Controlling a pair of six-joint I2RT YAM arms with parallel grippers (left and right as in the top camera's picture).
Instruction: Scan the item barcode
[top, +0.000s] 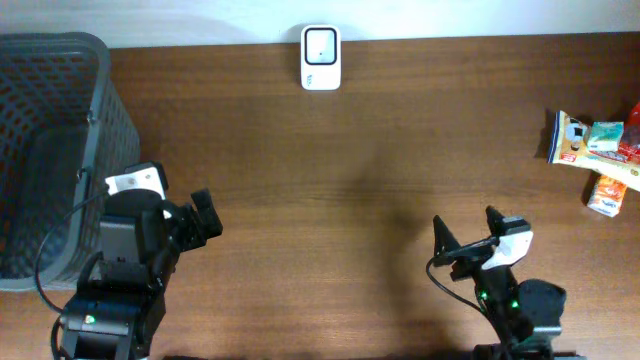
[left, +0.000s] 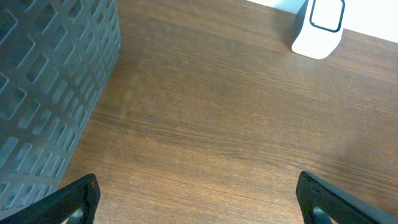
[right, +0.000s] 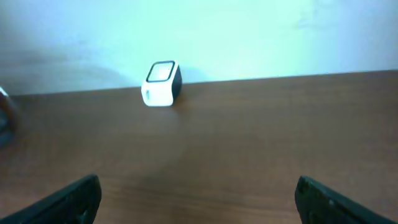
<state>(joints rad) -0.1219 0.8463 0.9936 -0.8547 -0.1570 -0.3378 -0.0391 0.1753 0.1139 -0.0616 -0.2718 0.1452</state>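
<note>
Left gripper (top: 207, 215) and right gripper (top: 467, 228) both wide open, empty; those bunched packets (top: 597, 150) risk a double-grab or a shove-off.

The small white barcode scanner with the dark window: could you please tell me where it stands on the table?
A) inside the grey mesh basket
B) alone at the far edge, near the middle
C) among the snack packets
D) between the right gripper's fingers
B: the small white barcode scanner stands alone at the far edge of the brown wooden table, apart from the grey mesh basket and the colourful snack packets.
</note>
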